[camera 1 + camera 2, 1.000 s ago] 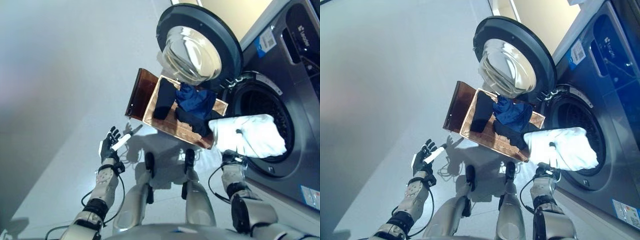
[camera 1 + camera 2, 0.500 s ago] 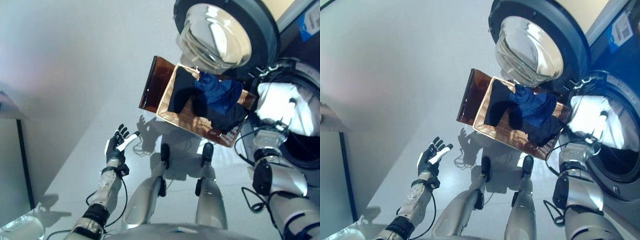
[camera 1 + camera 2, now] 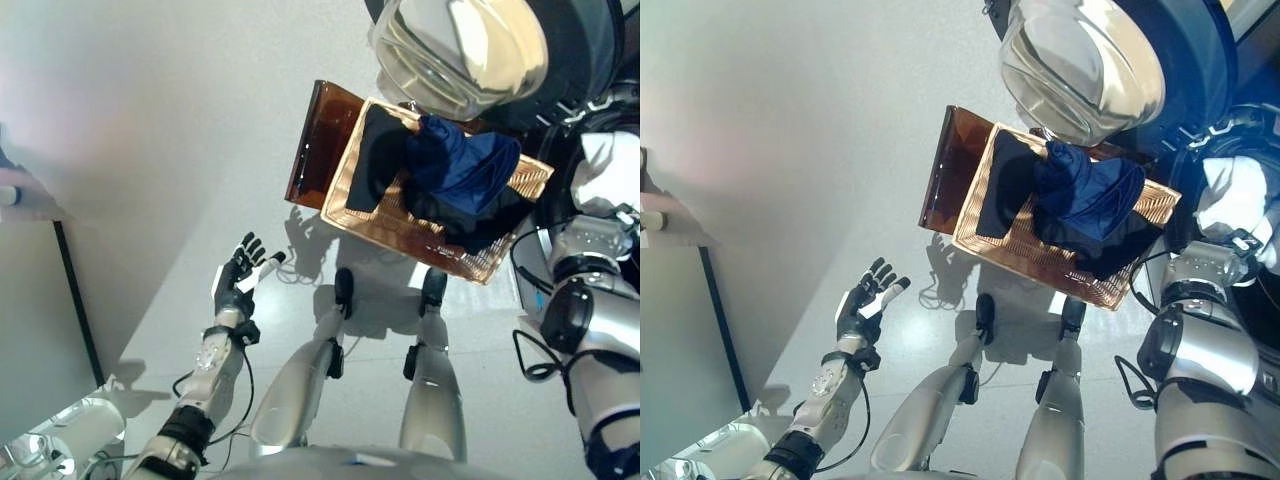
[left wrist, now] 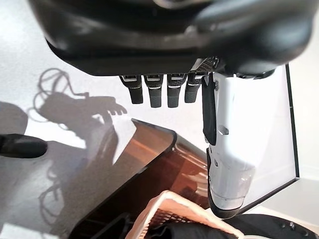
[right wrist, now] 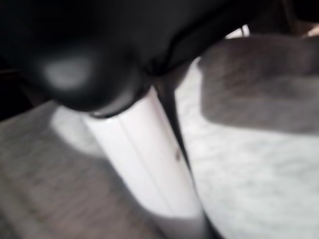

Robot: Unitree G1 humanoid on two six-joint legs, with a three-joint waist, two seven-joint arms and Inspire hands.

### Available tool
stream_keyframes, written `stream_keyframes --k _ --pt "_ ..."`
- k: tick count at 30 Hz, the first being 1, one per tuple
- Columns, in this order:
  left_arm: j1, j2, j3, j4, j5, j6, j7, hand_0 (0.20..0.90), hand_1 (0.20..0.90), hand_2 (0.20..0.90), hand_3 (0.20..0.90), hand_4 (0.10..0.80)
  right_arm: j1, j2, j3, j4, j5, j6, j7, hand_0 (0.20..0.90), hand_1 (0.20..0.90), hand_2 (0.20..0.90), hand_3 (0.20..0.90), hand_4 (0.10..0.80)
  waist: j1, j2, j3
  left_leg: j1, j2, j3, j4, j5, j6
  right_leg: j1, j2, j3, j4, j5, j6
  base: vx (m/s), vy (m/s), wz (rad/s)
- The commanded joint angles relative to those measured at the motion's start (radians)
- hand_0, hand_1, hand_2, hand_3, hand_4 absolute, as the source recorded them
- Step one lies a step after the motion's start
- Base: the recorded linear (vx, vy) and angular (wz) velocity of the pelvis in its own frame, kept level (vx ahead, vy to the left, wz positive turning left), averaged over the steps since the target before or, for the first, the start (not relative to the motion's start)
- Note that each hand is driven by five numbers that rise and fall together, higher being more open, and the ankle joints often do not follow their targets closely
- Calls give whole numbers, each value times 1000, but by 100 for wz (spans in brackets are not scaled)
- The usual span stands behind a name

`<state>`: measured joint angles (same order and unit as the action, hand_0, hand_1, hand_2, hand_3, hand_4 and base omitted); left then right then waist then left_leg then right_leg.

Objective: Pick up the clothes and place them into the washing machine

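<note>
**Gloss, weave and soft cloth**

The floor (image 3: 150,200) is smooth and glossy. The basket (image 3: 390,225) is a woven, tan wicker-like mesh; the stand under it, showing at nine o'clock, is brown translucent plastic. Blue cloth (image 3: 465,170) and black cloth (image 3: 375,165) look soft, matt. The door glass (image 3: 460,50) shines. The white garment (image 5: 249,174) is matt, fuzzy.

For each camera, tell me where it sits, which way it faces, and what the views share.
Left eye view: on the head, looking down at the basket of dark clothes; left hand open lower left.
Right eye view: same spot, nearly; white garment at the washing machine by the right arm.
Left wrist view: along the left hand, toward the basket.
Right wrist view: against the white garment.
All but the right wrist view show the basket.
</note>
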<state>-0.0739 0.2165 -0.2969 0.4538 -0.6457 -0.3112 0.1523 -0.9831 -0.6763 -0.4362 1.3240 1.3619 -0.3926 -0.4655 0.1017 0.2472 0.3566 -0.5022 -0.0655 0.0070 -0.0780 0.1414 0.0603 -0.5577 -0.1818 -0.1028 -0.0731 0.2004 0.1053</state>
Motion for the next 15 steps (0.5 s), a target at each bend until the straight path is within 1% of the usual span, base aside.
stream_keyframes --k 1,4,7,11,13,15 --pt "55 47 31 -90 -14 -62 32 900 900 900 900 800 -33 -207 68 -29 -67 -138 -49 200 200 200 200 300 -12 0 -62 -11 17 -7 -3 -26 -131 -59 -19 17 133 -76 24 -2 7 -11" --pt "60 48 39 -95 -13 -63 39 900 900 900 900 800 -14 -203 56 -12 -72 -132 -65 200 200 200 200 300 -20 3 -57 -19 17 0 2 -29 -128 -70 -16 25 136 -76 23 -3 7 -12" --pt "51 46 45 -94 -12 -70 48 900 900 900 900 800 17 -171 42 -3 -66 -129 -61 200 200 200 200 300 -29 -1 -48 -28 16 10 20 -37 -123 -79 -15 35 141 -74 22 -10 7 -14" --pt "44 42 52 -92 -10 -74 49 900 900 900 900 800 74 -119 18 7 -48 -117 -18 200 200 200 200 300 -37 -4 -42 -44 10 22 53 -53 -118 -86 -20 45 145 -72 22 -19 24 -9" --pt "39 40 62 -84 -6 -75 45 900 900 900 900 800 106 -109 20 3 -44 -90 35 200 200 200 200 300 -44 -10 -42 -55 7 30 70 -63 -115 -93 -24 51 144 -67 24 -21 30 -10" --pt "38 42 64 -81 -1 -77 38 900 900 900 900 800 121 -109 18 17 -47 -82 54 200 200 200 200 300 -44 -12 -45 -61 2 35 84 -68 -113 -93 -26 55 144 -65 24 -16 28 -6"
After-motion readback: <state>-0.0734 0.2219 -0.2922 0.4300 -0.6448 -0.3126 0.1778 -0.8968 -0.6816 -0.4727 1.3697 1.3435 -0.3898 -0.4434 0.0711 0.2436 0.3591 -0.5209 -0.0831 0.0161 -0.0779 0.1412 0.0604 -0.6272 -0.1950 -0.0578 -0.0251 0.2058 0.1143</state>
